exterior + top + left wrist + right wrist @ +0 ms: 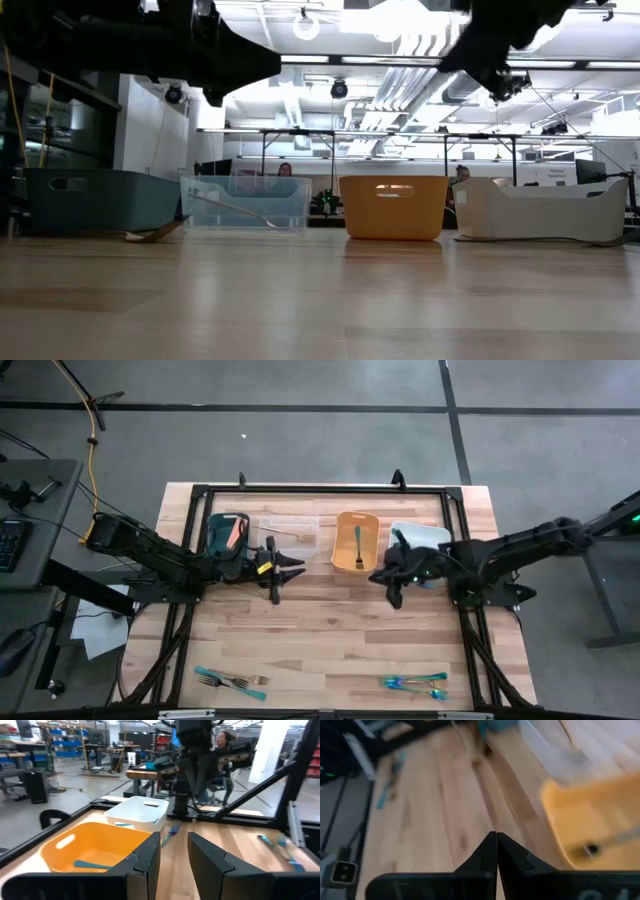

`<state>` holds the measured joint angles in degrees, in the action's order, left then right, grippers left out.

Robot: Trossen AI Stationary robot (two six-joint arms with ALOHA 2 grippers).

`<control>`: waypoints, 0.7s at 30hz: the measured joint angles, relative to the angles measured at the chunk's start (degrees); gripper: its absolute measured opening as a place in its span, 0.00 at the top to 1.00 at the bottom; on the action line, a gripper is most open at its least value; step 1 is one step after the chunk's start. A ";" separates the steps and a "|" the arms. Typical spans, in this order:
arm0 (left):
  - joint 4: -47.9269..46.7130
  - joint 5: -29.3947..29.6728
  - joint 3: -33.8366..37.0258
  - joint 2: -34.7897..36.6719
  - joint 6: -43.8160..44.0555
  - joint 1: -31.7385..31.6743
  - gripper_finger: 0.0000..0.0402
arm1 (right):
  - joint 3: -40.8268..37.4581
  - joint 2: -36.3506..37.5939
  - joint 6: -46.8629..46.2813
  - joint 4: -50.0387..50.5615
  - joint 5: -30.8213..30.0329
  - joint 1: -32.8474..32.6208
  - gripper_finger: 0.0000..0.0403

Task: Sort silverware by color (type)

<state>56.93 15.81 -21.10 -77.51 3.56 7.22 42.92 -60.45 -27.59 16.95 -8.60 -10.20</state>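
Note:
My left gripper (298, 570) hangs open over the table just in front of the clear bin (290, 532), fingers level and nothing between them (173, 852). My right gripper (385, 582) is shut and empty (496, 842), in the air in front of the orange bin (356, 542) and the white bin (420, 536). A teal utensil (358, 545) lies in the orange bin, a gold one (300, 538) in the clear bin, a salmon one (233, 532) in the dark teal bin (222, 520). Loose forks (232, 680) lie flat near the front left, teal silverware (415, 682) near the front right.
The bins stand in a row along the table's far side (393, 207). A black frame (320, 490) runs round the table top. The wide middle of the table (330, 630) is bare wood. People sit in the room beyond the table.

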 joint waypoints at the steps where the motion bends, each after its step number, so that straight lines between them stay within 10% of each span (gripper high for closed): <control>1: 0.00 -0.43 0.00 0.01 0.28 0.00 0.77 | 0.02 -0.68 0.97 -2.34 -1.08 -1.00 1.00; 21: -9.61 -2.29 -1.50 1.87 -3.21 1.77 0.75 | -0.04 -15.89 11.60 -16.63 -14.50 -2.93 1.00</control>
<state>47.31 13.52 -22.60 -75.65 0.35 9.00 42.87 -76.34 -15.99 0.32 -23.10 -13.13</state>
